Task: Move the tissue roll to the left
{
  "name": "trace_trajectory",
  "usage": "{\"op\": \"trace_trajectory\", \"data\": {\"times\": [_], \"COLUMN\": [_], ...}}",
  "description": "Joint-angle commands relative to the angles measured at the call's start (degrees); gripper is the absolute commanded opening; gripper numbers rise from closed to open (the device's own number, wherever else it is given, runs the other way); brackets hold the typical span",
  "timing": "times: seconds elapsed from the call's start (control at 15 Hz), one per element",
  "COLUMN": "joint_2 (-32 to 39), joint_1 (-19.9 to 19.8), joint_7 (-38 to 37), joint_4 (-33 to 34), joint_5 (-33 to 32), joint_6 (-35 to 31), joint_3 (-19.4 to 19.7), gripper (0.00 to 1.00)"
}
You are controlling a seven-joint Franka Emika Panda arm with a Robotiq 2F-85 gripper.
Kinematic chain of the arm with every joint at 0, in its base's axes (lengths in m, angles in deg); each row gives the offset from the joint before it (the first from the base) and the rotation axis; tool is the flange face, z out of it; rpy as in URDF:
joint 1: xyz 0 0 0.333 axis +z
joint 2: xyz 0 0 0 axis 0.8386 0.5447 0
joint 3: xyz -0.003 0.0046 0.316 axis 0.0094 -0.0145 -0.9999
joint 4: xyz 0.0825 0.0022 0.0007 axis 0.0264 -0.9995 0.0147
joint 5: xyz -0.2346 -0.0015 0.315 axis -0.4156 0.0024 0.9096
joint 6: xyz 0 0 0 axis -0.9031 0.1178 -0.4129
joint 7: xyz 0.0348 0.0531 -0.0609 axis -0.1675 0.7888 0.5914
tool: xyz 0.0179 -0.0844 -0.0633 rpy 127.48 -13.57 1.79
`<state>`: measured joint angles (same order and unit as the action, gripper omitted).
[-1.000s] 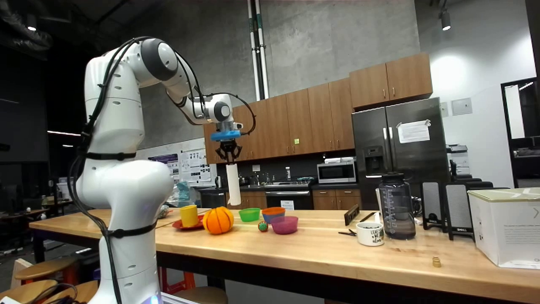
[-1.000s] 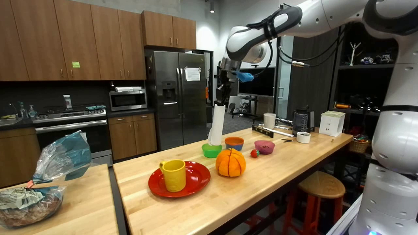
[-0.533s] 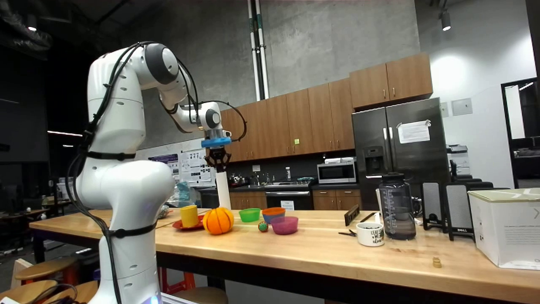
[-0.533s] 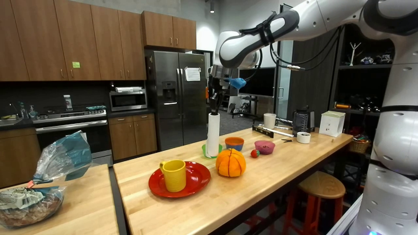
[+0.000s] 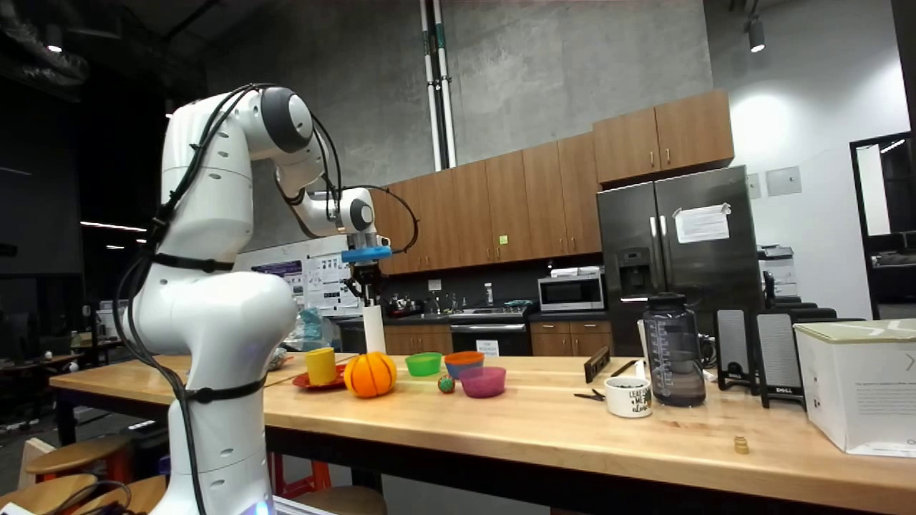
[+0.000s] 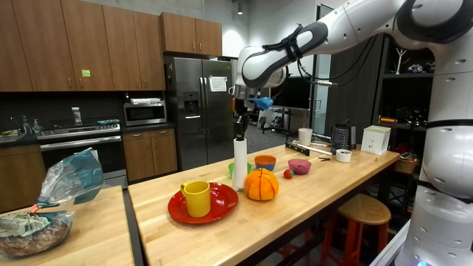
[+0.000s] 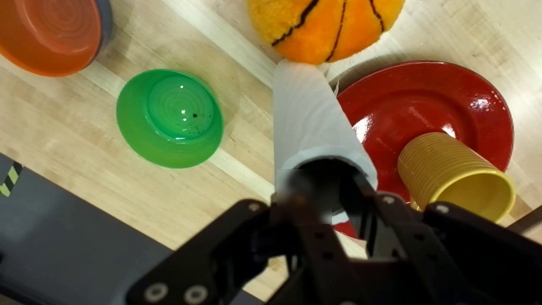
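Note:
The tissue roll is tall, white and hollow, and shows in both exterior views (image 5: 374, 330) (image 6: 240, 162). It stands about upright between the orange pumpkin (image 6: 261, 184) and the red plate (image 6: 224, 211). Its foot is at or very near the table; contact is unclear. My gripper (image 6: 240, 137) points down at its top. In the wrist view the gripper (image 7: 328, 192) has its fingers apart at the mouth of the roll (image 7: 309, 110). The right finger reaches into the hollow core; the left finger is blurred but also seems inside. The fingertips are hidden.
A yellow mug (image 6: 197, 199) stands on the red plate. A green bowl (image 7: 169, 118), an orange-blue bowl (image 6: 265, 162), a pink bowl (image 6: 299, 166) and a strawberry-like item (image 6: 288, 173) are nearby. A gap (image 6: 133, 225) separates the wooden table (image 6: 177, 244) from another table.
My gripper and the tissue roll have moved down and leftward in both exterior views. The roll came from above the green bowl to beside the pumpkin and plate, and from tilted to nearly upright.

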<state>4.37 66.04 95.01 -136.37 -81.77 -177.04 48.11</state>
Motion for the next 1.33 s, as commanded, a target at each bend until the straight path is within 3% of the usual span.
{"op": "trace_trajectory", "data": {"times": [0.0, 0.73, 0.87, 0.93, 1.13, 1.27], "joint_2": [1.76, 2.93, 2.91, 2.93, 2.95, 2.88], "joint_1": [0.36, 0.25, 0.24, 0.24, 0.19, 0.16], "joint_7": [0.72, 0.46, 0.48, 0.46, 0.43, 0.48], "joint_4": [2.11, 3.16, 3.24, 3.31, 3.55, 3.6], "joint_5": [-1.3, -2.11, -2.13, -2.14, -2.14, -2.13], "joint_6": [1.68, 1.42, 1.46, 1.48, 1.55, 1.54], "joint_3": [-0.1, -0.13, -0.12, -0.11, -0.06, -0.04], "gripper": [0.53, 0.51, 0.39, 0.23, 0.12, 0.0]}}
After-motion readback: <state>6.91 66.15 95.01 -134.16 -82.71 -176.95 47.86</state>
